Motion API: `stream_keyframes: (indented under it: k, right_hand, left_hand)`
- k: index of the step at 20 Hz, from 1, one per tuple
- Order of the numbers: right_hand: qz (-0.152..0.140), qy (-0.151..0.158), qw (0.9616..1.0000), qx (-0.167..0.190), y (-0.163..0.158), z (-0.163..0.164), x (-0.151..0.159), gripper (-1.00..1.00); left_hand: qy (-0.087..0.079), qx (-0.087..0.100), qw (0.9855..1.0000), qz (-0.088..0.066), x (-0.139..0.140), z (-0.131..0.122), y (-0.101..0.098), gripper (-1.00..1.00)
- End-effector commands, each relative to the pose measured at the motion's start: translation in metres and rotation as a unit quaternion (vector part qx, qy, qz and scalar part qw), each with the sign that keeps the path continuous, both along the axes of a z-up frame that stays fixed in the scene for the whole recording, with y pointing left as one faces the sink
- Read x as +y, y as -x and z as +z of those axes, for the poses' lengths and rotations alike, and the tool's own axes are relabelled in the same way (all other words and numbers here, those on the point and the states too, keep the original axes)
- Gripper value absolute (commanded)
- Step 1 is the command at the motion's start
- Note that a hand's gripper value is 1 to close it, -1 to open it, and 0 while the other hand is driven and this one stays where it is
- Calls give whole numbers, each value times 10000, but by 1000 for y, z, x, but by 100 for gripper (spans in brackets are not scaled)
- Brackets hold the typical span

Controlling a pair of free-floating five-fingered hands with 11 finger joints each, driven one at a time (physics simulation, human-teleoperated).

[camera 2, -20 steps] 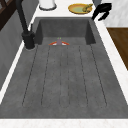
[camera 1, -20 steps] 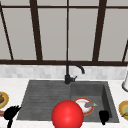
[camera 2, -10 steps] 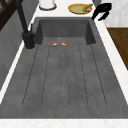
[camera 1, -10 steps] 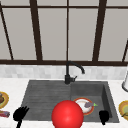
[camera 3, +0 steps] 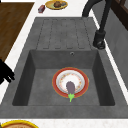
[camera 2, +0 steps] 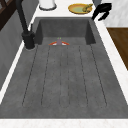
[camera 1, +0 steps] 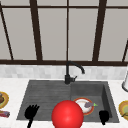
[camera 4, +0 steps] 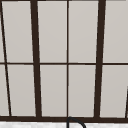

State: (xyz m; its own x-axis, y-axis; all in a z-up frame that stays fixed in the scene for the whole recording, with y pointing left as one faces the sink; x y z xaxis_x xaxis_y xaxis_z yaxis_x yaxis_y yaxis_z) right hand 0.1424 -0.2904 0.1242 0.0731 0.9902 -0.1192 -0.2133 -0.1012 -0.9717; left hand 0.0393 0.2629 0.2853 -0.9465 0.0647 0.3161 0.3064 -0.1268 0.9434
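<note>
Front view: left hand [camera 1: 31,112] is hovering over the sink's [camera 1: 45,91] front left edge, fingers spread, grasping nothing. Right hand [camera 1: 104,116] is hanging at the front right edge, fingers curled downward, holding nothing. Nearest thing, a red-rimmed plate [camera 1: 80,102] carrying an eggplant [camera 1: 88,104], is sitting in the basin beside a red ball [camera 1: 67,114].

sink [camera 3: 65,32]: matt speckled stone (perhaps composite) | faucet [camera 3: 100,37]: matt black

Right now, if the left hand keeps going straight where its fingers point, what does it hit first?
Probably nothing near: the left hand has fingers spread toward the back of the sink's ridged drainboard. The faucet stands off to the right; depth is unclear.
</note>
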Motion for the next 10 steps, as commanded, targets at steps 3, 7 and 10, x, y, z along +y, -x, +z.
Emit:
stream_keyframes:
  k: [3, 7, 10]
  right_hand:
    - [0, 0, 10000, 0, 0, 0, 0, 0]
    - [0, 0, 10000, -34, 0, 0, -1, -100]
    - [1, 36, 9999, 138, -29, -1, 5, -100]
  left_hand:
    - [-102, -2, 9999, 46, -31, -5, -12, -100]
    - [-4, -2, 10000, -7, -30, -4, -10, 0]
    - [-29, -71, 10000, -56, -32, -4, -10, 0]
